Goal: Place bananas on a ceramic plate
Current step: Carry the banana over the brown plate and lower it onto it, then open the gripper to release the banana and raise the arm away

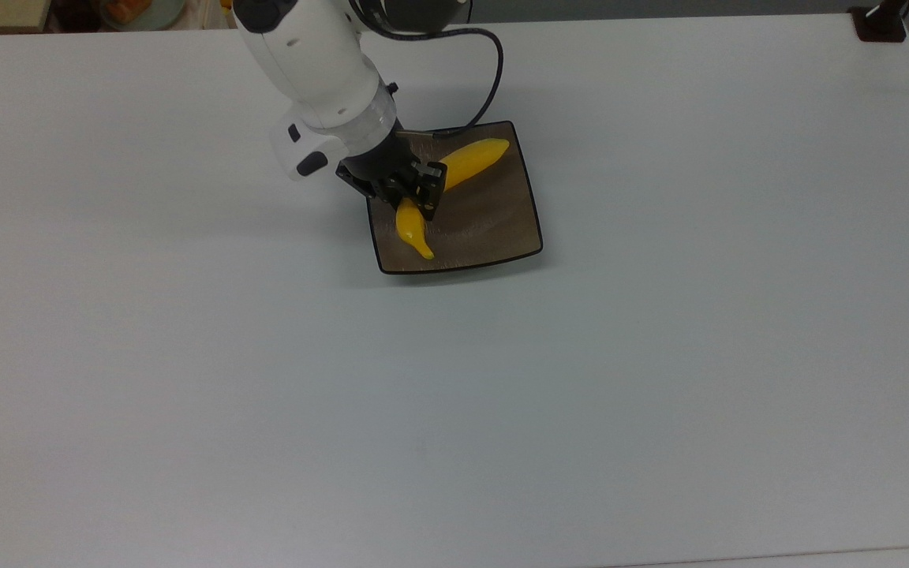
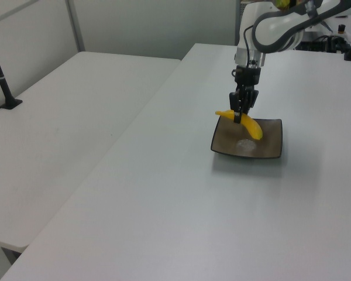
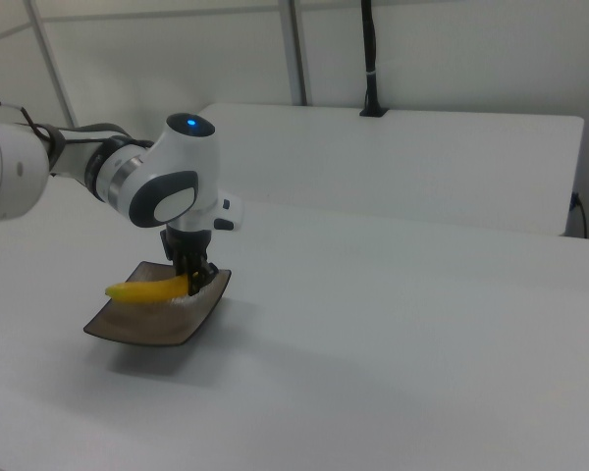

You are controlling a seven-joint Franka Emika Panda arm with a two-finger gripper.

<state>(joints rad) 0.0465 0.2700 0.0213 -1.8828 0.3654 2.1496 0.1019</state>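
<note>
We hold 1 glossy yellow banana (image 1: 454, 168) clamped in our black gripper (image 1: 420, 196) just above the square brown ceramic plate (image 1: 502, 233); next: lower, release.

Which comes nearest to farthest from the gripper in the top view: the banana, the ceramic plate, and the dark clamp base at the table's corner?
1. The banana, held in the gripper over the plate.
2. The ceramic plate, directly beneath.
3. The dark clamp base, at the table's far corner, top view's upper right.
</note>
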